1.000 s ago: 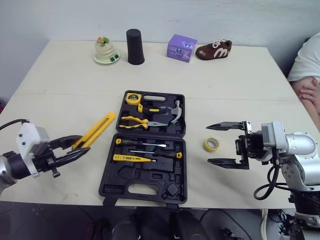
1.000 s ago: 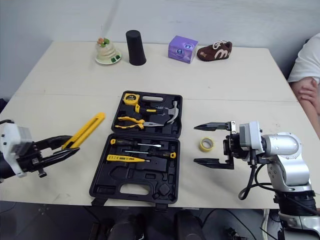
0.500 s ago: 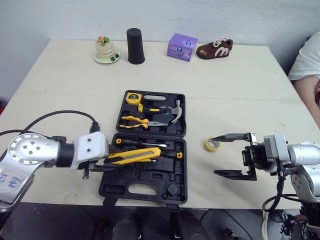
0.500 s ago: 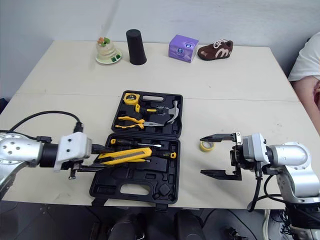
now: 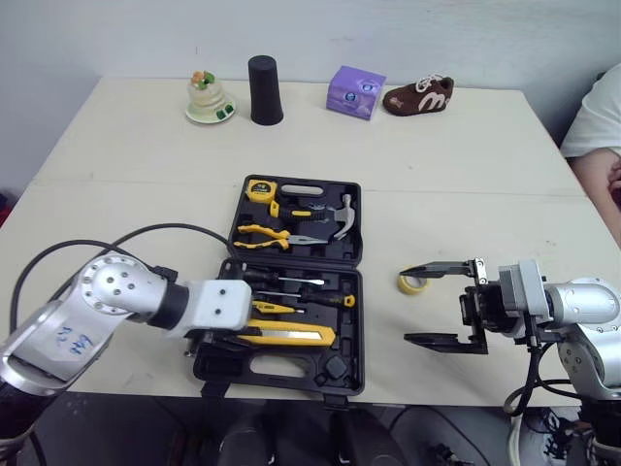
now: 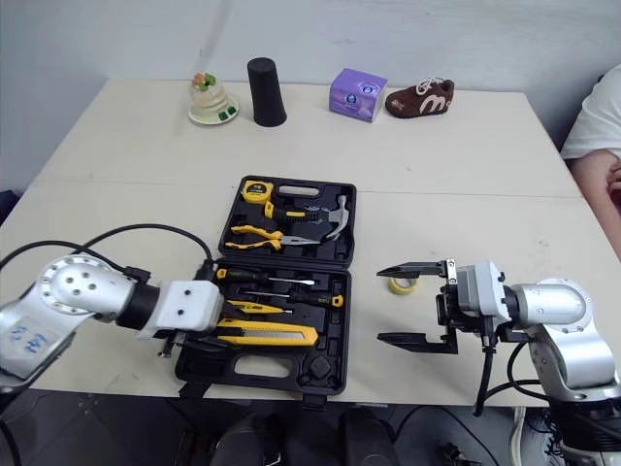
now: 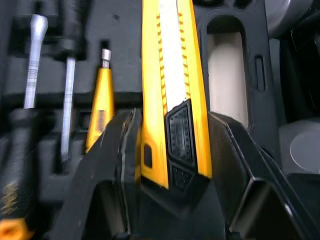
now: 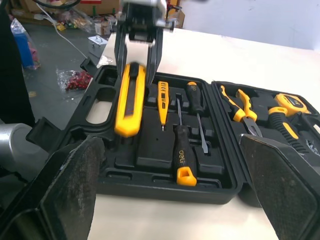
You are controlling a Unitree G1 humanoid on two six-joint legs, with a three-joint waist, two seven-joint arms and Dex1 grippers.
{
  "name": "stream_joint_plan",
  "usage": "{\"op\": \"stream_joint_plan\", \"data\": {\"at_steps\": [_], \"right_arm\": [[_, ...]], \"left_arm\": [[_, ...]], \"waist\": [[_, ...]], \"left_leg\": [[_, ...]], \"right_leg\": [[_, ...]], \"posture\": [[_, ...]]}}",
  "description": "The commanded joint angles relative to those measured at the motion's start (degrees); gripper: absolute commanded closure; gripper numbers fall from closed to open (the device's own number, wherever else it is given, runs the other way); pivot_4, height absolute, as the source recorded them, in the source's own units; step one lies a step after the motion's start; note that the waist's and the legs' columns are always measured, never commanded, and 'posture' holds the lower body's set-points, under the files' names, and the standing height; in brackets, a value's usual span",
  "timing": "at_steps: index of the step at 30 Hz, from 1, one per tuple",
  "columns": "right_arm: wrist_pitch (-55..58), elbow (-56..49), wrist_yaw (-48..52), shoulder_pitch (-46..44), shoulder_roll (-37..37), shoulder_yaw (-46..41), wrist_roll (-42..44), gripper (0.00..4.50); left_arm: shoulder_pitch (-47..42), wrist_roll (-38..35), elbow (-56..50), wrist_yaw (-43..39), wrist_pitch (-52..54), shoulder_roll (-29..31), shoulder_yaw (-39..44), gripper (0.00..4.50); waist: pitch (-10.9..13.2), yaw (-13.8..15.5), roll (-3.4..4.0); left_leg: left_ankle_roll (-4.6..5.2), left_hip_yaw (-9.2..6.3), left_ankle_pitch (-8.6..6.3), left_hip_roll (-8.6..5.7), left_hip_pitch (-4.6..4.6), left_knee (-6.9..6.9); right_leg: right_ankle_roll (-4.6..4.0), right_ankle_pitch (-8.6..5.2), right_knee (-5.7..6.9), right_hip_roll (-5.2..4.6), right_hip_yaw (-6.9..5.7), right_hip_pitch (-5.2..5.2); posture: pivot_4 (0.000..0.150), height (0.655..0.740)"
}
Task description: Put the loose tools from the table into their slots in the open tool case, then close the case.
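tape roll [image 5: 409, 286] partly hidden behind right end effector [image 5: 405, 306]

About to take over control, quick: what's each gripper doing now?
Left gripper: closed on the yellow utility knife, over the tool case.
Right gripper: open, holding nothing.

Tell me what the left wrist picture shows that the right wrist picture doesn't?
Left wrist view's extra: the black ridged slider on the long yellow utility knife, clamped between the left hand's fingers. Right wrist view's extra: yellow-handled pliers and a yellow tape measure. Shared: that knife, the slim yellow tester screwdriver and the black plastic tool case.
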Motion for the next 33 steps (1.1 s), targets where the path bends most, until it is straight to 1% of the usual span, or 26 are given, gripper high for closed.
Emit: {"op": "stream_joint_plan", "data": {"at_steps": [1,4,8,11,16,19,22,24,25,26,27,28,29,31,33], "right_arm": [[0.8,-2.9,-1.1,-0.1,-0.5,-0.7,0.7,0.0],[1.2,-3.4,-1.4,0.2,-0.6,-0.9,0.8,0.0],[1.8,-4.0,-2.1,0.0,-0.6,-0.9,0.8,0.0],[2.1,-4.3,-2.7,-0.2,-0.4,-0.6,0.7,0.0],[2.3,-4.4,-3.0,-0.5,-0.1,-0.3,0.6,0.0],[2.2,-4.2,-3.3,-1.0,0.2,0.0,0.4,0.0],[2.1,-4.2,-3.5,-1.1,0.2,0.1,0.4,0.0],[2.1,-4.1,-3.5,-1.1,0.1,0.1,0.4,0.0],[2.1,-4.2,-3.5,-1.1,0.1,0.1,0.4,0.0],[2.0,-4.2,-3.6,-1.1,0.1,0.1,0.3,0.0],[1.8,-4.1,-3.5,-1.2,0.0,0.1,0.1,0.0],[1.6,-4.1,-3.4,-1.3,-0.1,0.1,0.0,0.0],[1.7,-4.4,-3.5,-1.5,0.0,0.2,0.0,0.0],[2.0,-4.6,-4.3,-2.2,0.3,0.1,0.2,0.0],[1.9,-4.3,-4.3,-2.4,0.4,0.1,0.2,0.0]], "left_arm": [[-1.6,1.7,-0.1,0.9,1.5,-1.7,-1.4,3.02],[-1.8,3.6,0.3,0.2,1.4,-1.6,-2.5,3.02],[-1.6,4.5,0.5,0.3,1.7,-2.4,-3.0,3.02],[-0.9,5.5,1.1,0.1,0.8,-2.0,-2.8,3.02],[-0.1,5.5,1.5,-0.8,1.1,-1.3,-2.2,3.02],[0.2,5.3,2.3,-0.3,0.1,-2.4,-1.8,3.02],[0.4,3.8,2.6,-1.7,-1.1,-3.4,-1.9,3.02],[0.7,2.8,2.7,-2.0,-0.5,-4.0,-1.4,2.0],[0.8,2.7,2.9,-2.0,-1.3,-4.4,-1.2,1.67],[0.8,2.2,4.4,-1.2,-5.2,-6.4,0.4,1.24],[0.9,1.2,6.1,-1.0,-8.7,-8.2,2.3,0.92],[1.0,0.5,7.3,-0.9,-11.2,-9.5,3.7,0.92],[1.7,-1.5,8.1,-1.9,-11.2,-9.8,5.6,0.92],[3.6,-3.9,9.0,-4.0,-11.8,-9.3,8.3,0.92],[4.4,-4.4,9.6,-5.0,-13.1,-9.1,9.2,0.92]], "waist": [[0.0,0.0,0.0],[0.0,0.0,0.0],[0.0,0.0,0.0],[0.0,0.0,0.0],[0.0,0.0,0.0],[0.0,0.0,0.0],[0.0,0.0,0.01],[0.0,0.0,0.01],[0.0,0.0,0.0],[0.0,0.0,0.02],[0.0,0.0,0.02],[0.0,0.1,0.02],[0.0,0.1,0.02],[0.0,-0.2,0.02],[0.0,-0.2,0.02]], "left_leg": [[0.0,0.0,0.0,0.01,0.0,0.02],[0.01,0.0,0.0,0.03,0.0,0.08],[0.01,-0.01,0.01,0.03,0.01,0.09],[0.01,-0.01,0.01,0.09,0.01,0.1],[0.01,-0.01,0.01,0.11,0.01,0.09],[0.01,-0.01,0.01,0.12,0.01,0.09],[0.01,-0.01,0.01,0.12,0.01,0.12],[0.01,-0.01,0.0,0.12,0.01,0.12],[0.01,0.0,0.0,0.12,0.01,0.12],[0.01,0.0,0.0,0.12,0.01,0.11],[0.01,-0.01,0.0,0.12,0.01,0.1],[0.01,-0.01,0.0,0.12,0.0,0.11],[0.01,-0.01,0.0,0.14,0.0,0.12],[0.01,-0.01,0.0,0.21,0.0,0.17],[0.01,0.0,0.01,0.22,0.01,0.18]], "right_leg": [[0.0,0.0,0.02,-0.01,0.01,0.0],[0.0,0.0,0.07,0.0,0.02,0.0],[0.0,0.0,0.1,-0.01,0.02,0.0],[0.0,0.0,0.1,-0.01,0.03,0.01],[0.0,0.0,0.1,0.0,0.02,0.0],[0.0,0.0,0.11,0.0,0.02,0.0],[0.0,0.0,0.13,-0.01,0.02,0.0],[0.0,0.0,0.12,-0.01,0.02,0.0],[0.0,0.0,0.12,-0.01,0.02,0.0],[0.0,0.0,0.12,-0.01,0.02,0.0],[0.0,0.0,0.11,-0.01,0.01,0.0],[0.01,0.0,0.13,-0.02,0.01,-0.01],[0.01,0.0,0.13,-0.02,-0.01,-0.01],[0.0,0.0,0.17,0.0,-0.02,-0.01],[0.0,0.0,0.26,0.02,-0.01,-0.04]], "posture": [[0.15,0.74],[0.15,0.74],[0.15,0.74],[0.15,0.74],[0.15,0.74],[0.15,0.74],[0.15,0.74],[0.15,0.74],[0.15,0.74],[0.15,0.74],[0.15,0.74],[0.15,0.74],[0.15,0.74],[0.15,0.74],[0.15,0.74]]}}
